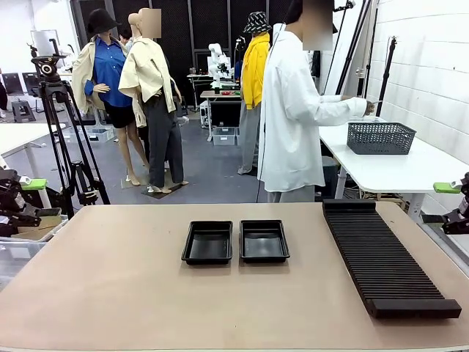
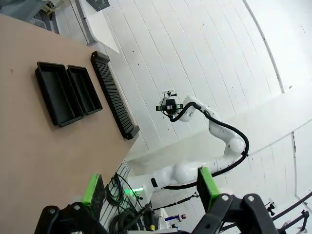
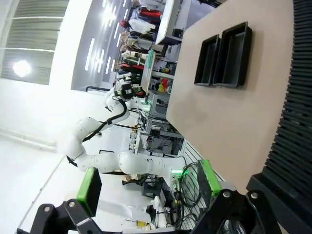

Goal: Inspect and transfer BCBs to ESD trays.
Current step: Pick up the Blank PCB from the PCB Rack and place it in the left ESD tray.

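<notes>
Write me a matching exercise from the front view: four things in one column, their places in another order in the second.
1. ESD trays
2. slotted rack
3. mesh basket
4. tripod

A. on the white table at the far right
B. on the floor, beyond the tan table's left end
C. side by side, mid tan table
D. along the tan table's right side

Pairs: 1-C, 2-D, 3-A, 4-B

The tan desk (image 1: 110, 279) spans the lower half of the frame. At its centre two black ESD trays lie side by side, nearly touching: the left-hand tray (image 1: 208, 242) and the right-hand tray (image 1: 264, 240). A long black ribbed rack (image 1: 385, 257) lies along the right side, well apart from them.
</notes>
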Controlling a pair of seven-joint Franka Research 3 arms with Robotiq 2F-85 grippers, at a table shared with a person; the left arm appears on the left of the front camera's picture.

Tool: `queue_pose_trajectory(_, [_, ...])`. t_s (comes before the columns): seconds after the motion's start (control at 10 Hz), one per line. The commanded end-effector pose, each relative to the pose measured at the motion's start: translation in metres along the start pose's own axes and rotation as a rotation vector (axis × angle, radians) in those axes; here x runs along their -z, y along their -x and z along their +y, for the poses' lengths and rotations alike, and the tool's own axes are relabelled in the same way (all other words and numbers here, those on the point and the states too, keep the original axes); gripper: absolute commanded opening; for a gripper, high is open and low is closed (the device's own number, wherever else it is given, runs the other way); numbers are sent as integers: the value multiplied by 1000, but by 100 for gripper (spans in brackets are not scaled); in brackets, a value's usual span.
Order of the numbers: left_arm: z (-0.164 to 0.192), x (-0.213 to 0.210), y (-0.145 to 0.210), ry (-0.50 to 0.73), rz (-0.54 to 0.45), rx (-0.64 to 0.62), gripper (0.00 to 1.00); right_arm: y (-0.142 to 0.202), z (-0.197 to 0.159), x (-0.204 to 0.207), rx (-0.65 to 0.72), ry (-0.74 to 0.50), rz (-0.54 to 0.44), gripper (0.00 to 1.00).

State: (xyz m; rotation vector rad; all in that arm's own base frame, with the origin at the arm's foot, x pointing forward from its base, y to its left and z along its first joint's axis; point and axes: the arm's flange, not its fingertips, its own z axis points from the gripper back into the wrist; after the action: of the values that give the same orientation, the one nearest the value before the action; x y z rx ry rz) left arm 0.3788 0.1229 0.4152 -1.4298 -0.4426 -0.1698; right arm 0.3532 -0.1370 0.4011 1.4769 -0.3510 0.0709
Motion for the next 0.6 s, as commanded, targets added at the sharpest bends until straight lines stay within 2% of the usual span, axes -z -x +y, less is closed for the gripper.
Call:
queue_pose_trajectory(0.0, [-1,4,-3,-8,16,31,100,-6,6,2,-50,-45,-9,100])
queue_pose_trajectory(0.2, [1,3,-2,-13,23,31,100,-7,6,2,-45,-55,2,100])
queue_pose_trajectory(0.3, [1,4,-1,-8,52,39,100,-8,5,3,-52,-48,40,100])
queue_pose_trajectory(0.5, [0,2,-3,-24,65,41,100,-12,4,0,-49,-39,38,100])
